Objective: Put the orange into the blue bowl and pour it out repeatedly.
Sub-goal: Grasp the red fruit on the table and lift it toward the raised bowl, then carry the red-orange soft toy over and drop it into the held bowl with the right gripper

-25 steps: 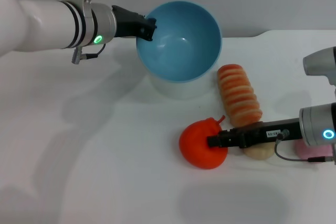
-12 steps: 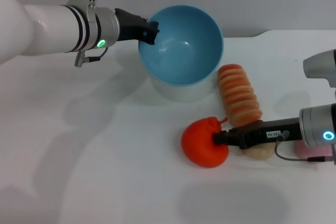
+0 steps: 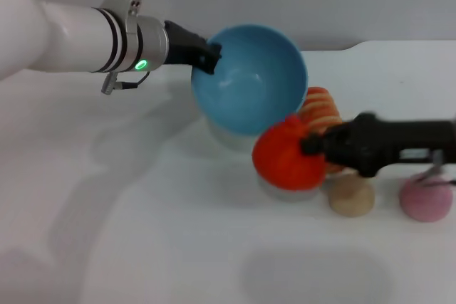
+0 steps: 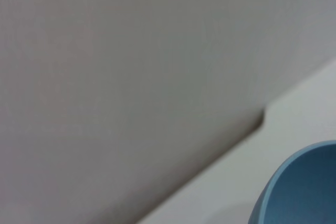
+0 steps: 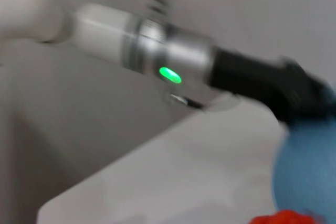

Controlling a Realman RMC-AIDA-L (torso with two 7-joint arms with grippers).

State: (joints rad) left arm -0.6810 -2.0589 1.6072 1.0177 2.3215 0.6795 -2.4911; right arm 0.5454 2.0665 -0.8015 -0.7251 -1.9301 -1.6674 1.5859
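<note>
The light blue bowl point(image 3: 251, 80) is held above the table at the back, tilted with its opening toward me. My left gripper point(image 3: 209, 55) is shut on the bowl's left rim. The bowl's edge also shows in the left wrist view point(image 4: 302, 190) and in the right wrist view point(image 5: 307, 174). My right gripper point(image 3: 310, 146) is shut on the red-orange orange point(image 3: 285, 154) and holds it lifted off the table, just below and in front of the bowl's lower rim. A sliver of the orange shows in the right wrist view point(image 5: 283, 217).
A striped orange-and-cream bread loaf point(image 3: 320, 108) lies behind the right arm. A beige ball point(image 3: 350, 195) and a pink ball point(image 3: 425, 199) lie on the white table point(image 3: 142, 233) at the right. The table's back edge meets a grey wall.
My right gripper has lifted the orange off the table and carried it up toward the bowl. The left arm with the bowl has shifted slightly right and tilted the bowl a little more.
</note>
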